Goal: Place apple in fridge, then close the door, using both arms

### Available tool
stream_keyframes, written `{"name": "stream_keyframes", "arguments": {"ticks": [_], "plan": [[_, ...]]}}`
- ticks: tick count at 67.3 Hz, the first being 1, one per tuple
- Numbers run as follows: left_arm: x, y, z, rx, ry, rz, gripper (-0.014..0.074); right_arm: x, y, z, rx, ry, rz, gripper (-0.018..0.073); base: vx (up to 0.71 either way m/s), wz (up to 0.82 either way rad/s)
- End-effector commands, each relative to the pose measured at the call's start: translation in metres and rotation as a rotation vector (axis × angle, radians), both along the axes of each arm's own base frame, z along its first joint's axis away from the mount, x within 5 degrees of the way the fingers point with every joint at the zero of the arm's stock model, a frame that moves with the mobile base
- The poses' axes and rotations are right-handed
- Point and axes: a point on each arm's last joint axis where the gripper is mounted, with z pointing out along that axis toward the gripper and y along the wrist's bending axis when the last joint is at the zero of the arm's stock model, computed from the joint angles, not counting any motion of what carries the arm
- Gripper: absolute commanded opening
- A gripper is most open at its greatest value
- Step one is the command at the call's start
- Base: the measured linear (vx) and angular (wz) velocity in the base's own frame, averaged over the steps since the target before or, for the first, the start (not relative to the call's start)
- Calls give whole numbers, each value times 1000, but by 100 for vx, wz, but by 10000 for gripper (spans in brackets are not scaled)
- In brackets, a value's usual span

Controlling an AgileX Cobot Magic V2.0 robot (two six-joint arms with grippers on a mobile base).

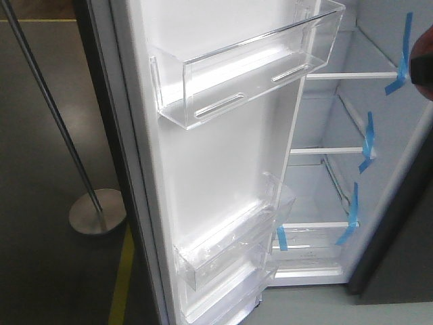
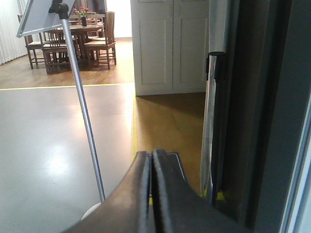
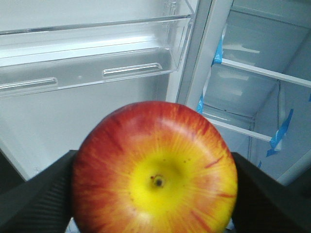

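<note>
Currently the right fingers [image 3: 34, 204] are gripping the apple [image 3: 155, 170] outside the open fridge [image 1: 325, 186]; placing is calling for a reach to shelves [image 3: 262, 73] at two o'clock. Meanwhile the left fingers [image 2: 136, 194] are sitting clenched, empty.

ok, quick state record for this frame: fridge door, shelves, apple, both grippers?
door: tall, narrow, white inner lining, swung open
clear plastic bin: upper one on the door, empty
fridge: white interior exposed
shelves: white, edged with blue tape strips, nothing on the visible parts
apple: round, glossy, red with yellow patches, not yet on a shelf
right gripper: shut on apple, facing the opening
left gripper: shut, holding nothing
</note>
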Motion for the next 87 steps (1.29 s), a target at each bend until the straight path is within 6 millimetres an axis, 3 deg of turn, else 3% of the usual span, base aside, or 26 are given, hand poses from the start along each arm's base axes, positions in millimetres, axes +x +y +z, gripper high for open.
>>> {"name": "stream_keyframes", "arguments": {"ticks": [1, 87], "plan": [[-2, -2, 13, -5, -100, -24, -6, -3, -1, 14, 20, -108, -9, 150, 1, 0], [-2, -2, 13, -5, -100, -24, -6, -3, -1, 14, 20, -108, -9, 150, 0, 0]]}}
